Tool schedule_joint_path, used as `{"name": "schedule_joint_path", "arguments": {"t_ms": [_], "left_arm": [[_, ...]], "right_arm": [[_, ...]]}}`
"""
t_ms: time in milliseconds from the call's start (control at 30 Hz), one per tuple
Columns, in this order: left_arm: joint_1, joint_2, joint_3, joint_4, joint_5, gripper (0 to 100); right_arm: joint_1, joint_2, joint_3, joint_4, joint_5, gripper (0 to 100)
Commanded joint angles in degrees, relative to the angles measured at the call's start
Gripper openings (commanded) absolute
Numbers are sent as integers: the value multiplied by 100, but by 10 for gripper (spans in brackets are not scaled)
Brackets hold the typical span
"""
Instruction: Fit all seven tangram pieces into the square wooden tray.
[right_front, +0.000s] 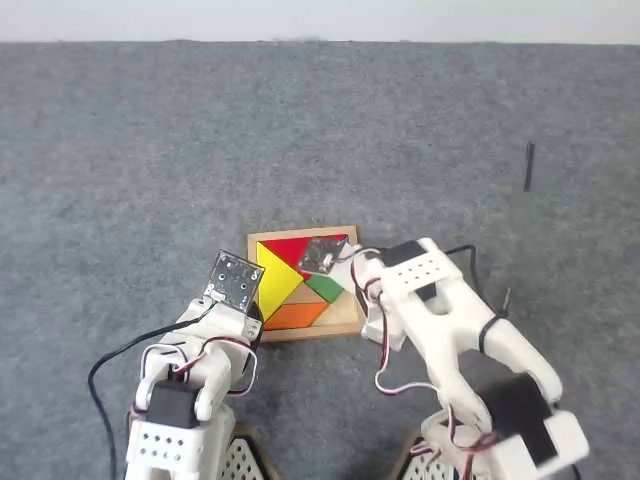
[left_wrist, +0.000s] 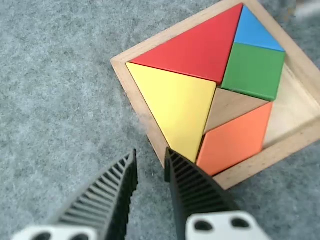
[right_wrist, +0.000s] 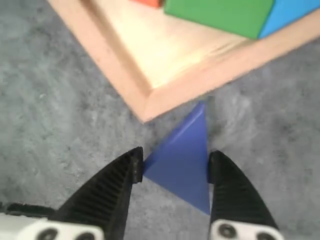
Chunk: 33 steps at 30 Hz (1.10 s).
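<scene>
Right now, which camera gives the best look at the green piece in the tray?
The left wrist view: the green piece shows whole there, a square lying flat beside the light blue triangle. The high view shows it small, partly hidden under an arm. The right wrist view catches part of it, cut off by the frame.
</scene>
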Motion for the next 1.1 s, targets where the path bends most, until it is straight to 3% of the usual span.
{"name": "schedule_joint_path", "arguments": {"t_ms": [0,167,400,533,800,1067], "left_arm": [[9,9,-40,26,70,88],[9,9,-40,26,70,88],[9,9,-40,26,70,88],[9,9,-40,26,70,88],[9,9,-40,26,70,88],[9,9,-40,26,70,88]], "right_arm": [[31,-919,-677,646,202,154],[-215,-2097,-721,1051,888,154],[-1455,-2510,97,690,2189,158],[-1534,-2114,158,154,2708,157],[-1543,-374,-747,-57,2822,155],[-1516,347,-1116,-13,4026,154]]}}
